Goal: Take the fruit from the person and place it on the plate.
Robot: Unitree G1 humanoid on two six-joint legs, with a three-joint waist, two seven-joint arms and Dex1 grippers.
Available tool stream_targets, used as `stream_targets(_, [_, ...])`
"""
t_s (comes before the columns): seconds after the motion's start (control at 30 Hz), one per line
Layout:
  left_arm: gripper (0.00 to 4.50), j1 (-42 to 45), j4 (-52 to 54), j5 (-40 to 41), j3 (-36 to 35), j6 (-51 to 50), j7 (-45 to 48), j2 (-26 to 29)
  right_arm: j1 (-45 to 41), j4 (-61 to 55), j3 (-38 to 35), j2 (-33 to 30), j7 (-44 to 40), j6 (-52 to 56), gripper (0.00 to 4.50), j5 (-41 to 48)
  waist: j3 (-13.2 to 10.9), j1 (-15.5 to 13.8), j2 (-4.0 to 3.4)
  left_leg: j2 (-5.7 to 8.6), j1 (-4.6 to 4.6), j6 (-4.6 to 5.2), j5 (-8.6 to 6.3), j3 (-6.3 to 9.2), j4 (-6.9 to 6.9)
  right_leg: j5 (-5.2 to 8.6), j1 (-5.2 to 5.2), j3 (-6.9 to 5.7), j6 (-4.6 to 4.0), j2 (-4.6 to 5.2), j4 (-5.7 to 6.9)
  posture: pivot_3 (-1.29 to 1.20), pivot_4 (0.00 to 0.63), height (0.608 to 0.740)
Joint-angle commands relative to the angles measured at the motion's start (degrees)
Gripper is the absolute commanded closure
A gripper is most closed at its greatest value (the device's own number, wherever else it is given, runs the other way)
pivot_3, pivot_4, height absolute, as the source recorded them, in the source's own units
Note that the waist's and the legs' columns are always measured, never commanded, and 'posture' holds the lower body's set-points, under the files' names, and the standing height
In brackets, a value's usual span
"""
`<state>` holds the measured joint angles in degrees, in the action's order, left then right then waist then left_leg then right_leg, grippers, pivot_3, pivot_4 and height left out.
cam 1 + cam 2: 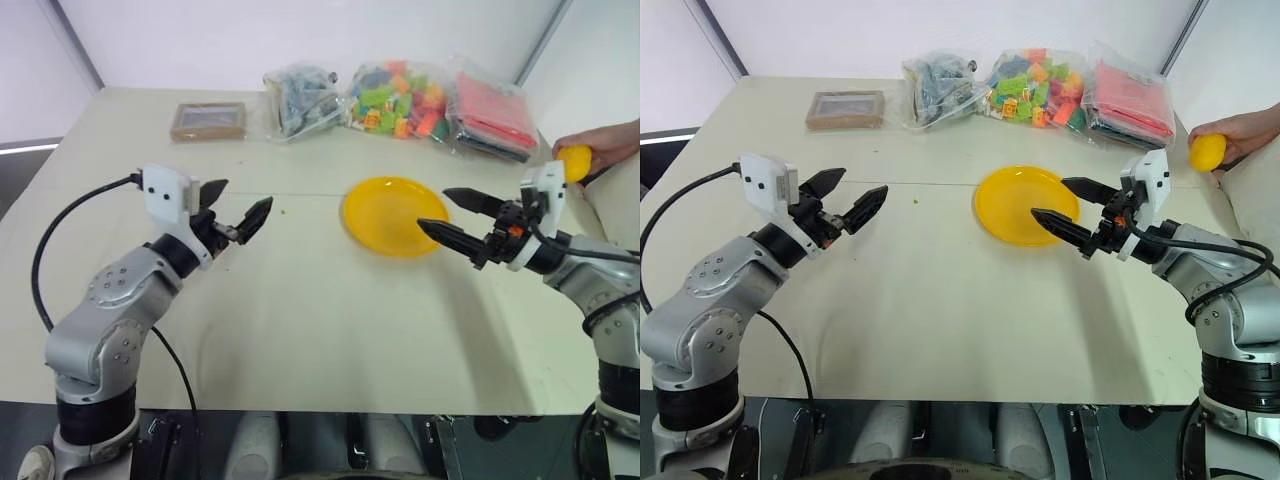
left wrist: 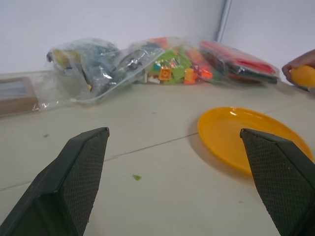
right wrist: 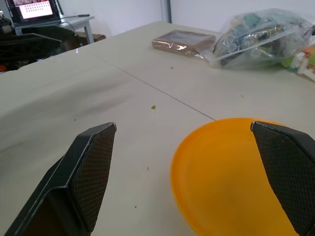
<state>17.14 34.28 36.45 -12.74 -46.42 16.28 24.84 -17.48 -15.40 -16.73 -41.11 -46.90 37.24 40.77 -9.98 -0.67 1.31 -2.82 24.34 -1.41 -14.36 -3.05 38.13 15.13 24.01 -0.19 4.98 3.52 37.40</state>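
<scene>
Jaws on both arms stood spread wide with nothing between them when I checked the feeds. My right gripper [image 1: 1068, 206] hovered level at the near right edge of the plate [image 1: 1015, 205], its fingers aimed back across the table toward my left side, away from the handover. My left gripper [image 1: 845, 201] hung above bare table [image 1: 940, 300], well apart from the plate and pointing toward it. Farther out, the fruit [image 1: 1207, 151] sat in the person's hand [image 1: 1240, 132] at the far right edge of the table, beyond and behind my right wrist, so I judged the handover not yet begun. Along the back edge lay a clear bag of dark parts [image 1: 935, 88], a bag of coloured blocks [image 1: 1035, 85], a red packet [image 1: 1130, 105] and a flat brown box [image 1: 845, 108]. The main risk I noted was orientation: the right arm would have to swing outward to face the fruit, and a wide sweep could strike the hand or clip the plate rim and slide it. A second risk was grip: the fruit looked smooth and rounded, so jaws closing off-centre could squeeze it out onto the table. Closing before the fingers of the hand were clear could also pinch them.
</scene>
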Motion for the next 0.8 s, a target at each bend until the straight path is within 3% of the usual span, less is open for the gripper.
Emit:
stream_targets(0.03, [0.04, 1.33, 0.98, 0.31, -0.15, 1.58, 0.19, 0.23, -0.08, -2.4, -1.35, 0.06, 1.16, -0.23, 0.0, 1.1, 0.0, 0.02, 0.0, 0.0, 0.0, 0.0, 0.0, 0.0, 0.0, 0.0, 0.0, 0.0, 0.0, 0.0, 0.0, 0.0, 0.15, 0.731])
stream_targets(0.5, [0.04, 3.33, -1.04, 0.21, 0.86, 2.45, 0.32, -0.26, -0.02, -3.31, -2.28, 0.87, 4.17, -0.14, 0.0, 2.77, 0.0, 0.04, 0.0, 0.0, 0.0, 0.0, 0.0, 0.0, 0.0, 0.0, 0.0, 0.0, 0.0, 0.0, -0.01, 0.0, 0.15, 0.731])
stream_targets(0.7, [0.04, 4.31, -2.58, -0.73, 1.17, 4.23, 0.27, -1.05, -4.33, -2.82, -2.42, 1.78, 9.84, 3.79, 0.0, 5.44, 0.0, 0.05, 0.0, 0.0, 0.0, 0.0, 0.0, 0.0, 0.0, 0.0, 0.0, 0.0, 0.0, 0.0, -0.01, 0.0, 0.15, 0.731])
stream_targets(0.8, [0.04, 5.04, -3.01, -1.05, 1.91, 5.13, -0.15, -2.13, -9.89, -2.23, -1.06, 2.65, 16.93, 9.89, 0.0, 6.55, 0.0, 0.15, 0.0, 0.0, 0.0, 0.0, 0.0, 0.0, 0.0, 0.0, 0.01, 0.0, 0.0, 0.0, -0.01, 0.0, 0.15, 0.731])
